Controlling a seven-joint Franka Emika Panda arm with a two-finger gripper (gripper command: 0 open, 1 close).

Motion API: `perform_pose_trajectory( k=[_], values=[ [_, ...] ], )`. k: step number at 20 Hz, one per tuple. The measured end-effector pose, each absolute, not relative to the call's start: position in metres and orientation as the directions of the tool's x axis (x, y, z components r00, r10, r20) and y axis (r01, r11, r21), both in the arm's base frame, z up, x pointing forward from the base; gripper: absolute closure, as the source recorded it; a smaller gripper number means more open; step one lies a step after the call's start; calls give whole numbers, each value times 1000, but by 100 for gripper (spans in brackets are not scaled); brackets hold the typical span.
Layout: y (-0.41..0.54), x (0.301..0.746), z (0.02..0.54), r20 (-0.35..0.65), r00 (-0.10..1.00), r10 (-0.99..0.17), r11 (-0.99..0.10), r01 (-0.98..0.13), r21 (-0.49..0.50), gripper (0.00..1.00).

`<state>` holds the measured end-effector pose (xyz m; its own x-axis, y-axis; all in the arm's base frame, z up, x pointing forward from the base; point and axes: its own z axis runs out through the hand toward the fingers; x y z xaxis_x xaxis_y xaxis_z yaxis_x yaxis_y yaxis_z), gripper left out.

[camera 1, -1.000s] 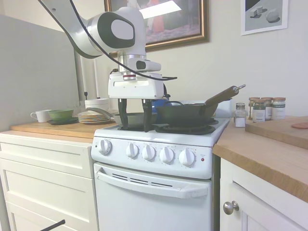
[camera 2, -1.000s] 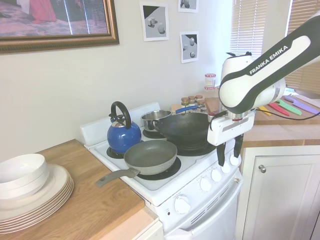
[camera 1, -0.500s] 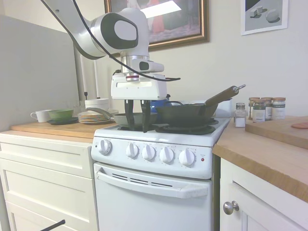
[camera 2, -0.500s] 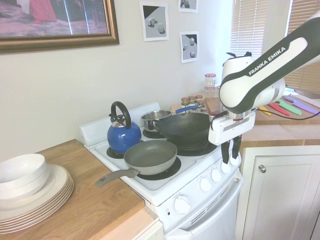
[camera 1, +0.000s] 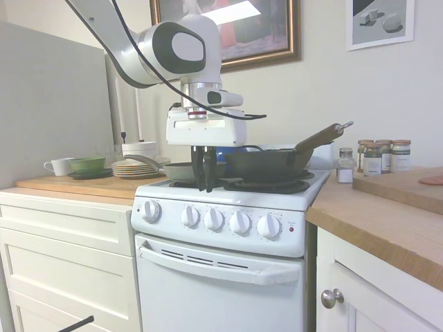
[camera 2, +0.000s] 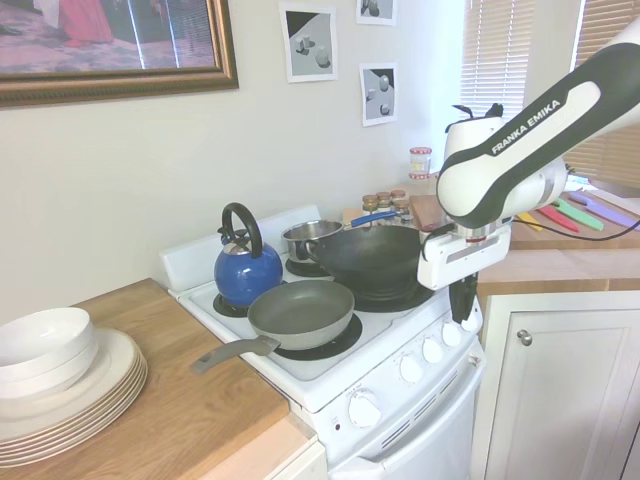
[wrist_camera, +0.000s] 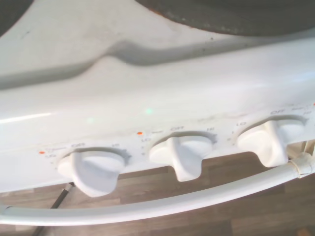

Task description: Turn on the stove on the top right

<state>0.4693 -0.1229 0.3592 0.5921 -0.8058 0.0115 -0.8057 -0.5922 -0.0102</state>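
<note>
Your narrow white electric stove stands between the wooden tabletops. Within the last second the hand has pressed its fingers together, holding nothing, and now hangs above the front edge, over the round white knobs. I judge it prepares to push one. Readable: "FRANKA EMIKA" on the arm; "OFF", "LO", "HI" beside the knobs.

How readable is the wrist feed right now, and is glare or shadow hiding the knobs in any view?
Wrist view: soft focus, the round white knobs distinct but their labels smeared; a broad shadow crosses the white stove top. First exterior view: sharp, evenly lit, glare only on the gold-framed picture. Second exterior view: clear, though the gripper covers part of the knob row.
</note>
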Motion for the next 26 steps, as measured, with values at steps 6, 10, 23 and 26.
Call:
perform_pose_trajectory(
  k=[6, 10, 23, 26],
  values=[
    [-138, 467, 353, 18, 577, -816, -578, -816, 3, 100],
    [-146, 468, 344, 21, 572, -820, -572, -820, 13, 100],
    [-161, 477, 320, 22, 566, -824, -565, -824, 45, 100],
    [-164, 480, 315, 22, 563, -826, -562, -826, 49, 100]
  ],
)
